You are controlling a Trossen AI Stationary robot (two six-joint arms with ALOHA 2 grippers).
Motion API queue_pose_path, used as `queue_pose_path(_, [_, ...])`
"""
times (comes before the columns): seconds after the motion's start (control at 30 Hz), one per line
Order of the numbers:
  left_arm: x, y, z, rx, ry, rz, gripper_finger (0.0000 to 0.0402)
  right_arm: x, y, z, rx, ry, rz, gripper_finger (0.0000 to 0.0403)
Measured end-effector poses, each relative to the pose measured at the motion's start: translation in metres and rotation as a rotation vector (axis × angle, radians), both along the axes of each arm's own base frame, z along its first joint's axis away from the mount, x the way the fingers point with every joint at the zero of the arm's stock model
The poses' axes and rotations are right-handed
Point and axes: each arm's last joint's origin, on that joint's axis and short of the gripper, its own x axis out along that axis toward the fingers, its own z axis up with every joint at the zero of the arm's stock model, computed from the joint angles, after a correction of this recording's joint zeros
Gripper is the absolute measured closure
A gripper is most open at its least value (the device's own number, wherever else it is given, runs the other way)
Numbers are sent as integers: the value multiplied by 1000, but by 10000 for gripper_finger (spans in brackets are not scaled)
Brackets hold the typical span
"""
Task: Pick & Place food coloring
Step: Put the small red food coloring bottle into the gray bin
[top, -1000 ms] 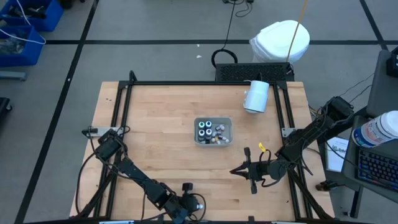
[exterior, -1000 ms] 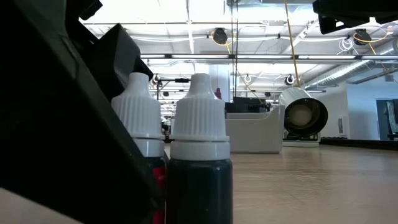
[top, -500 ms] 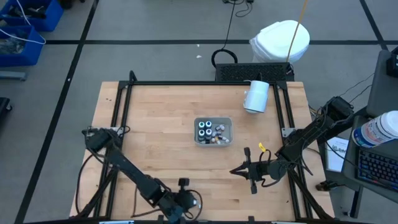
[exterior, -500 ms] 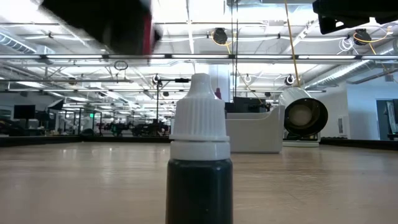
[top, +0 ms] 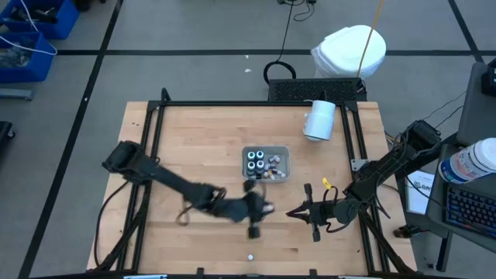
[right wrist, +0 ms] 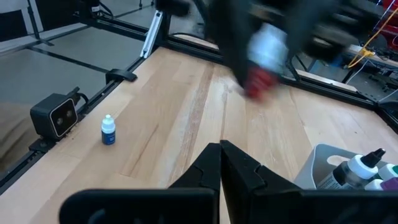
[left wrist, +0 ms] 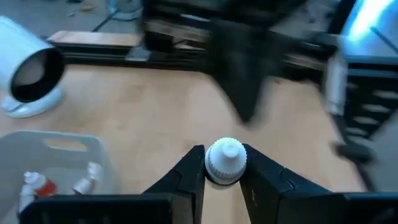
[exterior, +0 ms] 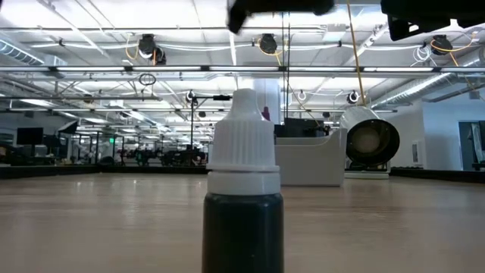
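Note:
A grey tray (top: 265,148) at the table's middle holds several small food coloring bottles (top: 256,161). One more bottle (exterior: 242,205), dark with a white ribbed cap, stands alone on its base near the front edge (top: 250,256). My left gripper (top: 262,208) hangs above the table just on the near side of the tray, shut on a white-capped bottle (left wrist: 226,160) with a red body (right wrist: 258,81). My right gripper (top: 291,212) waits shut to the right of it, holding nothing (right wrist: 221,148). My left gripper pinches the bottle's body below the white ribbed cap (left wrist: 217,169) between its two fingers (left wrist: 194,168), one on each side. It reaches in from the table's left, slanting slightly down. The bottle is lifted clear of the table, and its red body shows below the cap in the right wrist view.
A large white cylinder (top: 318,120) lies on its side at the far right. A black frame (top: 232,103) runs round the tabletop. A small camera (right wrist: 55,118) sits at the front edge by the lone bottle. A small yellow piece (top: 326,184) lies near my right arm.
My left gripper has lifted its bottle from beside the lone bottle at the front edge. It has swung up, toward the far edge and to the right, to just short of the tray. The other bottle has stayed standing where it was.

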Motion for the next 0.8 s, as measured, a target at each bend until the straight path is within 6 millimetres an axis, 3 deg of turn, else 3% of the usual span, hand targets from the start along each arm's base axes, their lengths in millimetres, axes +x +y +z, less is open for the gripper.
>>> queue_pose_path(0.13, [35, 22, -13, 7, 56, 49, 314, 0, 0, 0, -10, 1, 3, 403])
queue_pose_path(0.27, [51, 24, -25, 71, 174, 48, 314, 0, 0, -1, -24, 11, 4, 403])
queue_pose_path(0.5, [48, 5, -26, 126, 199, 14, 314, 0, 0, -2, -25, 13, 4, 403])
queue_pose_path(0.8, [37, -22, -12, 158, 122, -44, 314, 0, 0, -1, -6, 8, 0, 403])
